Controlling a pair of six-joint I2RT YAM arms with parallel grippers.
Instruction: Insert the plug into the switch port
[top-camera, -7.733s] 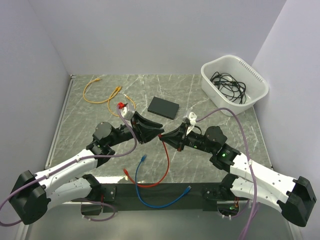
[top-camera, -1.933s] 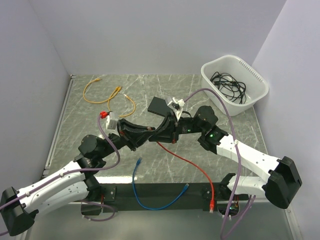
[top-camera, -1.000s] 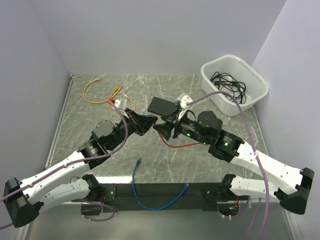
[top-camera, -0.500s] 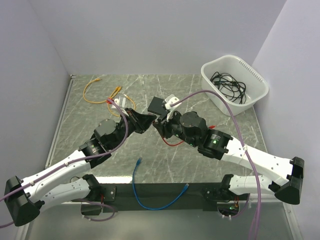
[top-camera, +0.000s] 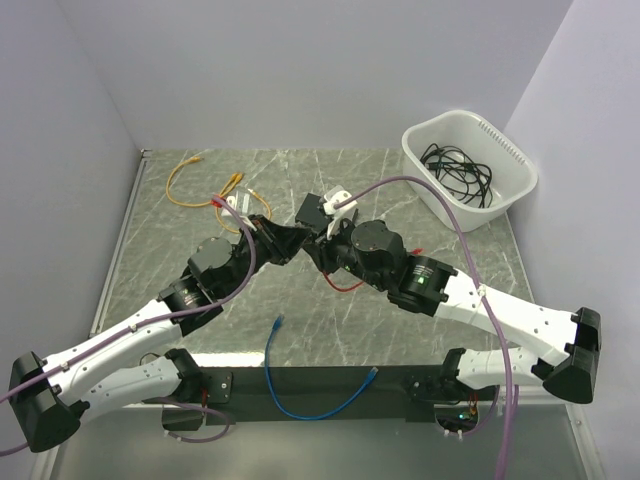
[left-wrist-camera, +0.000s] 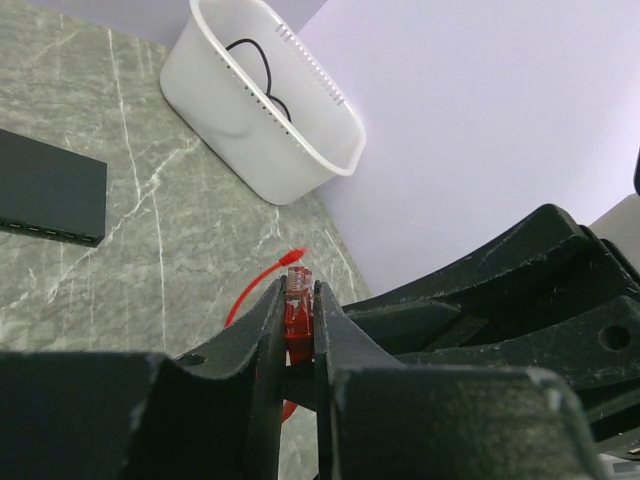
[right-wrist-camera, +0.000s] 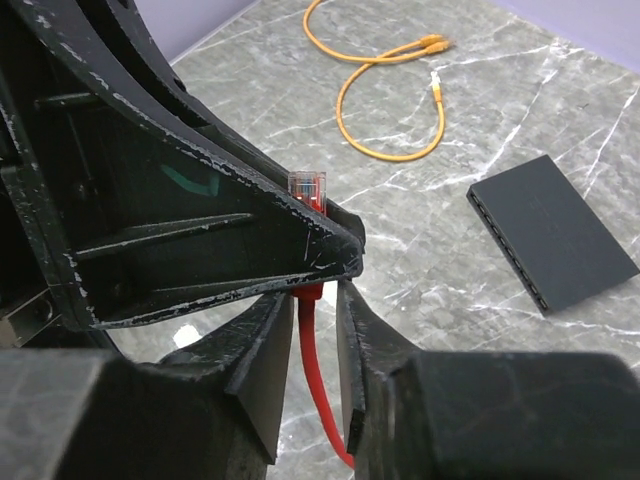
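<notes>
The red plug (left-wrist-camera: 296, 300) is pinched between the fingers of my left gripper (left-wrist-camera: 297, 290), tip pointing outward. In the right wrist view the plug (right-wrist-camera: 307, 188) sticks up above the left gripper's fingers (right-wrist-camera: 250, 240). Its red cable (right-wrist-camera: 320, 380) runs down between the parted jaws of my right gripper (right-wrist-camera: 315, 295), which does not clamp it. In the top view the two grippers (top-camera: 300, 240) (top-camera: 320, 248) meet tip to tip just in front of the switch (top-camera: 312, 210). The flat black switch (right-wrist-camera: 555, 230) lies on the table, partly hidden from above, its port edge showing in the left wrist view (left-wrist-camera: 45, 190).
A white tub (top-camera: 455, 212) holding black cables stands at the back right and shows in the left wrist view (left-wrist-camera: 240, 120). An orange cable (top-camera: 205, 180) lies at the back left. A blue cable (top-camera: 300, 395) lies near the front edge. The slack red cable (top-camera: 345, 285) loops under the right arm.
The right gripper carried the red cable from the front of the table up to the left gripper. The left gripper now grips the plug and the right jaws have parted.
</notes>
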